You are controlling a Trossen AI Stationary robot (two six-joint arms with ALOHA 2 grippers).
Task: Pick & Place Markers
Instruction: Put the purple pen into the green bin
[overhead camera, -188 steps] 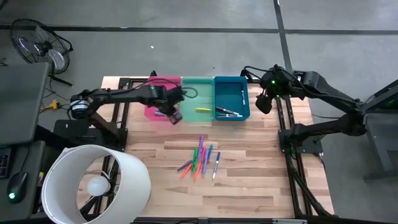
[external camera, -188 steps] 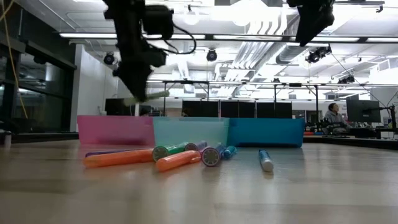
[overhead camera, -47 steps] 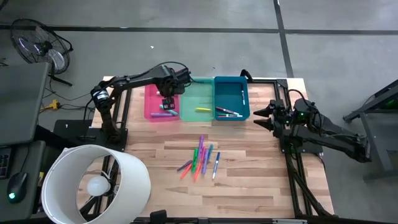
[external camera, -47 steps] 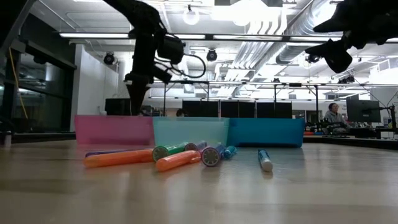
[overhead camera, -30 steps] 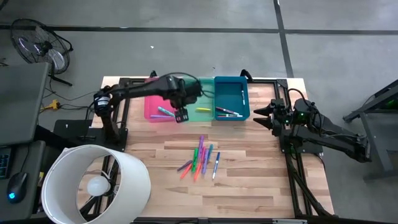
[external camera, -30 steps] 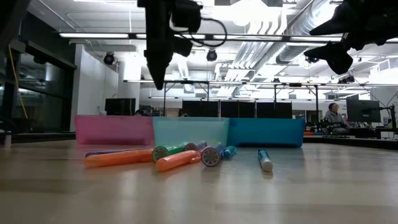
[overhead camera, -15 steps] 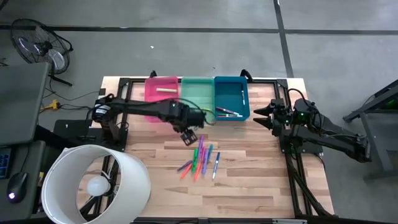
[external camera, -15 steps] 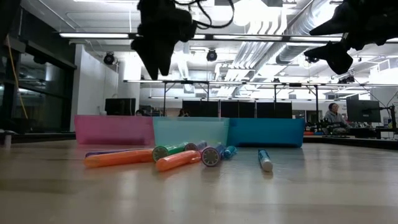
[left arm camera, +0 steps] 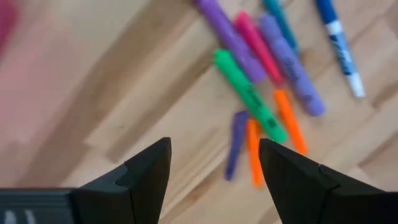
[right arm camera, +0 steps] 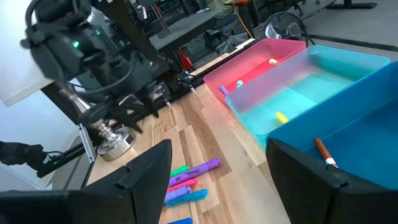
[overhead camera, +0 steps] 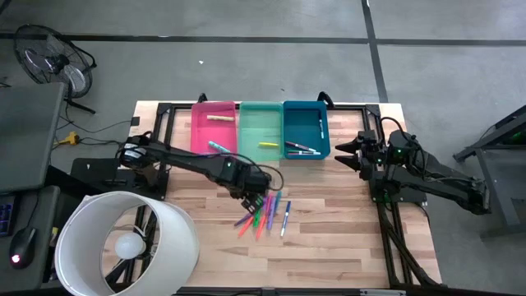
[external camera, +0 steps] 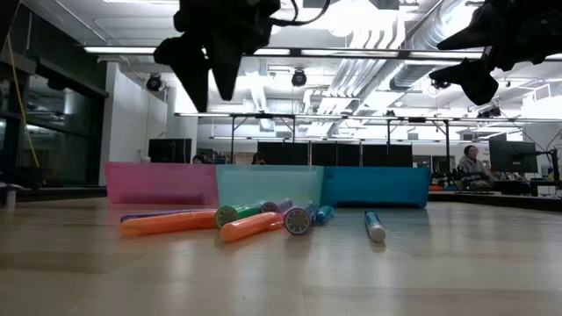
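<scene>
**A:** What did the left wrist cam catch?

**B:** The left gripper (left arm camera: 211, 168) had its jaws spread wide with nothing between them, hanging over the wooden bench (left arm camera: 124, 93). Past it lay loose markers (left arm camera: 273, 81): a green one (left arm camera: 249, 95), two purple ones (left arm camera: 230, 39), a pink one (left arm camera: 256, 42), two orange ones (left arm camera: 288, 120), a small dark purple one (left arm camera: 235, 143).

**A:** Anything else?

**B:** A blue and white marker (left arm camera: 341, 48) lay off to one side, and a blurry pink patch (left arm camera: 7, 18) showed in the corner.

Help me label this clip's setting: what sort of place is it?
Probably a robotics lab or open workshop: a wooden table on a dark metal frame, exposed ceiling ducts with strip lights, and rows of monitors behind the three bins.
</scene>
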